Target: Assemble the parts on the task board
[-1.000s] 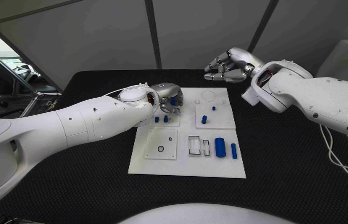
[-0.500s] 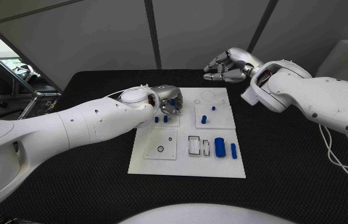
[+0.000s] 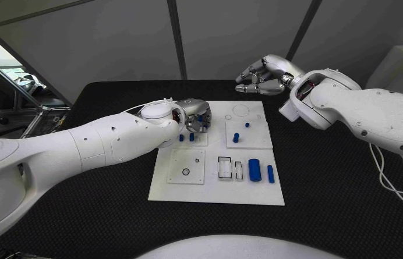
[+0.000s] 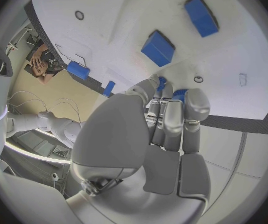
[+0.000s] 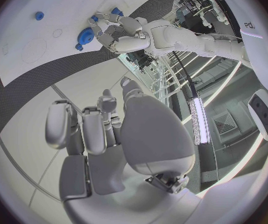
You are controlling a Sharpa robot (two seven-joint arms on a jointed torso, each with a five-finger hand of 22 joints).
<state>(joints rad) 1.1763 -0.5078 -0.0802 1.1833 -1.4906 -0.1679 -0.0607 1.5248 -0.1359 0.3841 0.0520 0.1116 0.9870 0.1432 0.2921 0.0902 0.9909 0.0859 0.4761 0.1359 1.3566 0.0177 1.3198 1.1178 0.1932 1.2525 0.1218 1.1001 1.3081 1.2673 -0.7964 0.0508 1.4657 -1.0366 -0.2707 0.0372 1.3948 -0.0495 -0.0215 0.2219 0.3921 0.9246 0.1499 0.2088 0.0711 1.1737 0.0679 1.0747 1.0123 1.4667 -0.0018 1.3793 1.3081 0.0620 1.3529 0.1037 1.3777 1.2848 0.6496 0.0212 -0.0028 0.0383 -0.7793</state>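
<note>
Left robot hand (image 3: 197,117) pinches a small blue part (image 4: 180,92) over the board (image 3: 216,192). Right robot hand (image 3: 262,78) hangs curled, holding nothing. Likely light, stiff and slippery; best gripped by its sides.

Task board (image 3: 216,192) mid-table, left hand (image 3: 197,116) over its far-left corner, right hand (image 3: 264,80) behind it

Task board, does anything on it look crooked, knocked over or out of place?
Nothing stands out. The white task board lies flat on the table, its blue parts sit neatly, and the left robot hand holds a small blue part over it.
</note>
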